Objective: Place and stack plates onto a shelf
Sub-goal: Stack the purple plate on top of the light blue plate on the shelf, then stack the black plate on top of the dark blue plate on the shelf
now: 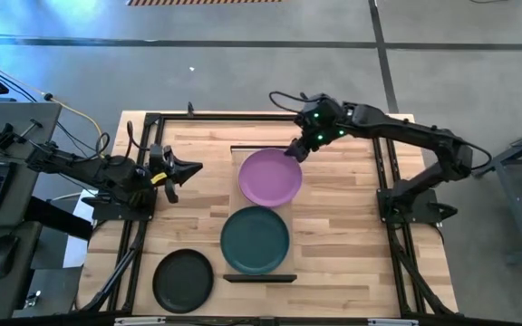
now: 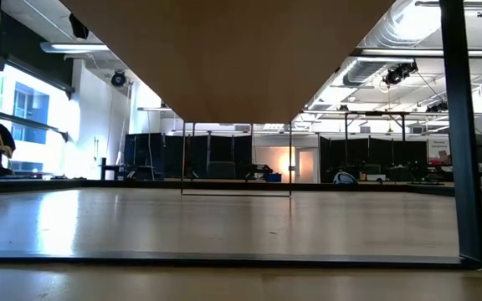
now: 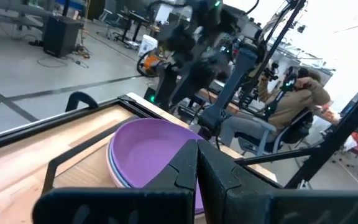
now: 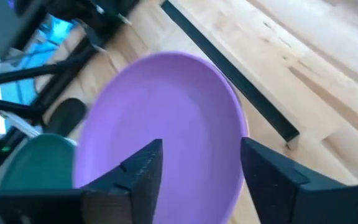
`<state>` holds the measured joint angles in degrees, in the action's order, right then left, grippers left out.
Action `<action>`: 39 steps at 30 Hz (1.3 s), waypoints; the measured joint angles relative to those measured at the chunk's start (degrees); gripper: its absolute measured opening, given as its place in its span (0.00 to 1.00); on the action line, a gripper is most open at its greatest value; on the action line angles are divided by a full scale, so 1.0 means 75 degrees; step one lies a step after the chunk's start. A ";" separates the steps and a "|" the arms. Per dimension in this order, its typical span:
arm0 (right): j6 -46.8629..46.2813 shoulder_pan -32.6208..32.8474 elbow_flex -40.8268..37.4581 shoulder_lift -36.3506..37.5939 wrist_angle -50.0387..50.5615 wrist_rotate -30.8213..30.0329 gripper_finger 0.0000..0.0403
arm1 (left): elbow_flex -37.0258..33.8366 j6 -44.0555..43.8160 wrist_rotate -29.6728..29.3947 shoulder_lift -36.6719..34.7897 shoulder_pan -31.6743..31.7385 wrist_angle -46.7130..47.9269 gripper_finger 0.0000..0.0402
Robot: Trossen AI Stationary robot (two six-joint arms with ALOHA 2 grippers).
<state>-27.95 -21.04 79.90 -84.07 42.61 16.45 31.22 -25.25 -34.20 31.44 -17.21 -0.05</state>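
The purple plate (image 1: pixel 270 177) lies on top of a stack on the far half of the shelf (image 1: pixel 259 277). In the left wrist view, paler plate rims (image 3: pixel 113 169) show beneath it. The dark teal plate (image 1: pixel 256 238) lies on the shelf's near half. The black plate (image 1: pixel 183 279) lies on the tabletop at the near left. My right gripper (image 1: pixel 294 149) is open just above the purple plate's far right rim; its fingers (image 4: pixel 143 171) stand wide apart over the plate (image 4: pixel 166 124). My left gripper (image 1: pixel 193 167) is shut and empty, left of the stack.
The shelf's dark end trim (image 4: pixel 229 74) runs just beyond the purple plate. The black frame rails (image 1: pixel 388 172) border the slatted tabletop. The low view shows the shelf's underside (image 2: pixel 241 58), dark legs and the room beyond. A seated person (image 3: pixel 291 106) is beyond the table.
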 joint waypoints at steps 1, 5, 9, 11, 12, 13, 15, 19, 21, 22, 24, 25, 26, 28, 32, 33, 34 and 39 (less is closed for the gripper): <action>0.0012 0.0008 -0.0001 0.0110 0.0013 0.0004 0.50 | 0.0000 0.0003 0.0003 0.0000 0.0000 0.0029 0.00; 0.0486 0.0505 -0.0369 0.0865 0.0130 -0.0417 0.52 | 0.0260 -0.0030 0.0143 0.0016 -0.0121 0.0763 0.00; 0.0038 0.1211 -0.1702 0.2206 -0.0075 -0.1428 0.52 | 0.1380 -0.0931 0.0512 0.0607 -0.0542 0.3041 0.00; -0.0599 0.1522 -0.2453 0.2939 -0.0251 -0.1636 0.52 | 0.1976 -0.1504 0.1025 0.1164 -0.0922 0.4325 0.00; -0.0969 0.1692 -0.2792 0.3297 -0.0349 -0.1674 0.52 | 0.2263 -0.1878 0.1296 0.1471 -0.1158 0.4975 0.00; -0.1346 0.1861 -0.3116 0.3640 -0.0412 -0.1740 0.52 | 0.2508 -0.2277 0.1546 0.1769 -0.1430 0.5604 0.00; -0.1999 0.2253 -0.3653 0.4244 -0.0613 -0.1947 0.52 | 0.2775 -0.3100 0.1939 0.2300 -0.2046 0.6689 0.00; -0.2818 0.3009 -0.4317 0.5053 -0.1188 -0.3080 0.52 | 0.2443 -0.4428 0.2591 0.3104 -0.3414 0.7366 0.00; -0.3066 0.3242 -0.4470 0.5196 -0.1361 -0.3543 0.52 | 0.2093 -0.4818 0.2644 0.3442 -0.3915 0.7135 0.02; -0.3111 0.3332 -0.4491 0.5216 -0.1442 -0.3683 0.52 | 0.1921 -0.4901 0.2716 0.3599 -0.4085 0.7000 0.04; -0.3123 0.3480 -0.4494 0.5205 -0.1651 -0.3842 0.52 | 0.1616 -0.5007 0.2907 0.3863 -0.4240 0.6868 0.07; -0.3085 0.3541 -0.4491 0.5176 -0.1773 -0.3887 0.52 | 0.1490 -0.5062 0.2946 0.3990 -0.4241 0.6750 0.10; -0.3073 0.3603 -0.4494 0.5113 -0.1958 -0.3914 0.52 | 0.1361 -0.5120 0.2930 0.4086 -0.4223 0.6562 0.13; -0.2986 0.3730 -0.4494 0.4964 -0.2294 -0.3940 0.52 | 0.1099 -0.5227 0.2872 0.4159 -0.4192 0.6094 0.18; -0.2869 0.3911 -0.4494 0.4618 -0.2644 -0.3946 0.52 | 0.0674 -0.5286 0.3354 0.4204 -0.4150 0.5297 0.31; -0.2869 0.3947 -0.4494 0.4533 -0.2606 -0.3950 0.52 | 0.0626 -0.5287 0.3407 0.4207 -0.4150 0.5268 0.34; -0.2869 0.3973 -0.4494 0.4436 -0.2628 -0.3969 0.52 | 0.0580 -0.5278 0.3411 0.4208 -0.4150 0.5245 0.37; -0.2797 0.3991 -0.4494 0.4049 -0.2801 -0.3840 0.52 | 0.0408 -0.4514 0.3433 0.4369 -0.4109 0.5222 0.47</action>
<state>-48.93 8.89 46.19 -53.70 21.60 -12.35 34.28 -59.11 -8.45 64.21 -48.03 39.11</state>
